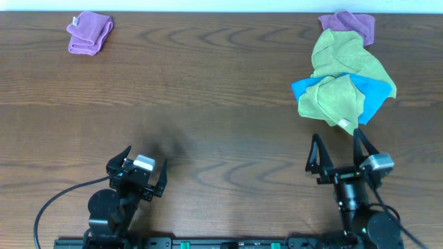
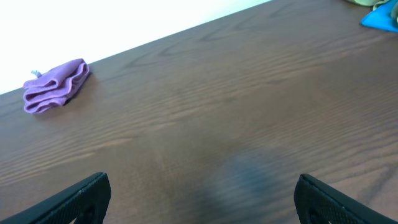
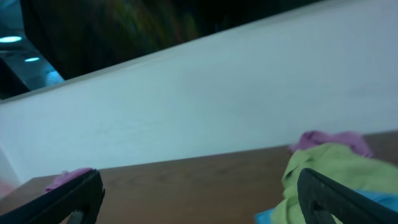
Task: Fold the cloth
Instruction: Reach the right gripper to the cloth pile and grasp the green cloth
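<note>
Left tool (image 1: 147,156) and right tool (image 1: 336,138) agape, green cloth (image 1: 342,62) over blue cloth (image 1: 374,97)

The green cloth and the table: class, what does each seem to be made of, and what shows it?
The green cloth: soft matte fabric, perhaps microfibre; it lies limp in rumpled folds. The table: dark brown wood or wood-look laminate, with grain lines and a faint sheen; which one cannot be told.

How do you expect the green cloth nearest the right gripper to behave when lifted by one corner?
Probably floppy: the green cloth lies crumpled in soft folds, so it should drape and unfold. Likely light, since it looks thin. It lies on the blue cloth, so it may drag that along.
</note>
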### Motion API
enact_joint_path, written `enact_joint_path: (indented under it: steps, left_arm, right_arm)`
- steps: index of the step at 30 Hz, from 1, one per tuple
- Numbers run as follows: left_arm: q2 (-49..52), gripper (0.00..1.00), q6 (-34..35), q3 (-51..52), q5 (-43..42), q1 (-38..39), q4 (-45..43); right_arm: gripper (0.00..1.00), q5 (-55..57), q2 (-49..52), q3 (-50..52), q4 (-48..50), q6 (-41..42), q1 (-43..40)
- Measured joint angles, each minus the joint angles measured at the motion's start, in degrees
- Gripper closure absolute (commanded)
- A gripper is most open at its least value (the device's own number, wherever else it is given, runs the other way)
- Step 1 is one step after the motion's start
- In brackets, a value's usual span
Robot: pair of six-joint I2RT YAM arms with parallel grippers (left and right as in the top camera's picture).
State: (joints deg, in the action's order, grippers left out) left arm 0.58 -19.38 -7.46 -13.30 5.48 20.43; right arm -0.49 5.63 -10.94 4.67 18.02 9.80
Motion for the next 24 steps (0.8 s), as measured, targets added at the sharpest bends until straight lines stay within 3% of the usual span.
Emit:
enact_joint_path:
  steps: [6, 12, 19, 24]
  left_arm:
    - [-0.02, 0.05, 0.02, 0.02, -0.04, 0.00, -0.04]
    - [-0.02, 0.04, 0.02, 0.02, 0.00, 0.00, -0.02]
    - [0.00, 0.05, 0.00, 0.02, 0.00, 0.00, -0.07]
    - [0.02, 0.05, 0.02, 0.02, 0.00, 0.00, -0.02]
  right_arm:
    - [0.01, -0.87, 25.00, -11.61, -1.86, 3.21, -2.32]
    - [0.01, -1.25, 48.28, -28.74, -14.08, 2.36, -5.29]
    - [0.01, -1.25, 72.35, -46.75, -29.51, -5.18, -7.54]
    - [0.04, -1.25, 84.19, -52.24, -33.94, -11.78, -7.50]
